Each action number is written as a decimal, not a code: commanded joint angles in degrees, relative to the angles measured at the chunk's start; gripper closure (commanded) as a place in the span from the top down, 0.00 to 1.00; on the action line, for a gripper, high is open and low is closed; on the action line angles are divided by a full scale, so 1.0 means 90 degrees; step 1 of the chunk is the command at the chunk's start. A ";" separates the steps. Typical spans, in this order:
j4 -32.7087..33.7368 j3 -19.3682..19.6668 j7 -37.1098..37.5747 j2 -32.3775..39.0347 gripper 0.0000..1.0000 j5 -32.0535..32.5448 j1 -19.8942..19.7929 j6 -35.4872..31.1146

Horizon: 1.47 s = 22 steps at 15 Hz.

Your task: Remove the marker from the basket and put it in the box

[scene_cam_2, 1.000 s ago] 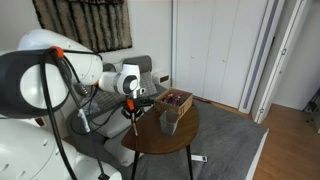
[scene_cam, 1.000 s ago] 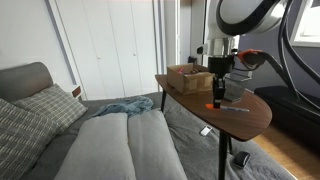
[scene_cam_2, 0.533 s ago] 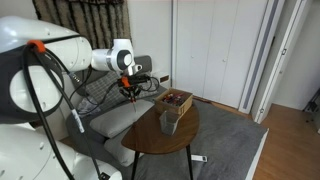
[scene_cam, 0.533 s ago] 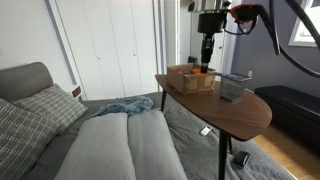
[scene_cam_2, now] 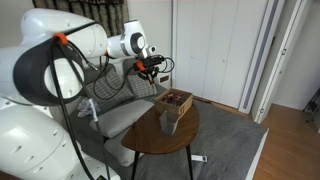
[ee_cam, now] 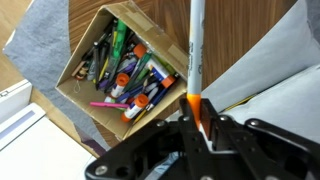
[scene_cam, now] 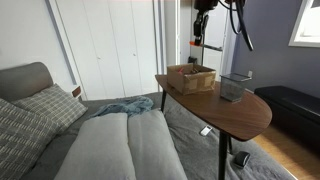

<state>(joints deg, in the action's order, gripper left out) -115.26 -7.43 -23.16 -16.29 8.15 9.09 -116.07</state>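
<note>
My gripper (ee_cam: 200, 126) is shut on the marker (ee_cam: 195, 60), whose orange part sits between the jaws while its pale barrel points away. In an exterior view the gripper (scene_cam: 201, 14) is high above the table and the marker (scene_cam: 195, 44) hangs below it, above the box's far side. The brown box (ee_cam: 88, 92) lies below in the wrist view, open-topped and filled with several coloured pens. It also shows in both exterior views (scene_cam: 190, 78) (scene_cam_2: 176, 100). The grey mesh basket (scene_cam: 235, 87) (scene_cam_2: 169, 120) stands on the table beside the box. In an exterior view the gripper (scene_cam_2: 152, 65) is up and off to one side of the box.
The round wooden side table (scene_cam: 225, 110) carries both containers. A grey sofa with cushions (scene_cam: 110, 145) and a blue-grey cloth (scene_cam: 125, 106) lie beside it. White closet doors (scene_cam: 110, 45) stand behind. A small object lies on the rug (scene_cam: 205, 130).
The gripper has lifted the marker off the table, carried it toward the box and risen well above the table. The basket and box have not moved.
</note>
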 commanded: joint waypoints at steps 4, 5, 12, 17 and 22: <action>0.1434 0.0006 0.0296 0.1523 0.04 0.0575 -0.0207 -0.0511; 0.1602 0.0015 0.0276 0.1683 0.04 0.0646 -0.0221 -0.0535; 0.1663 -0.0075 0.0683 0.1470 0.67 0.0807 -0.0127 -0.0380; 0.0840 -0.0283 0.1382 0.0467 0.99 0.0683 0.0016 -0.0026; -0.0049 -0.0435 0.1965 -0.0527 1.00 0.0580 0.0086 0.0304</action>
<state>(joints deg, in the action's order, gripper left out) -109.38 -10.92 -8.58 -14.69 13.44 9.57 -114.20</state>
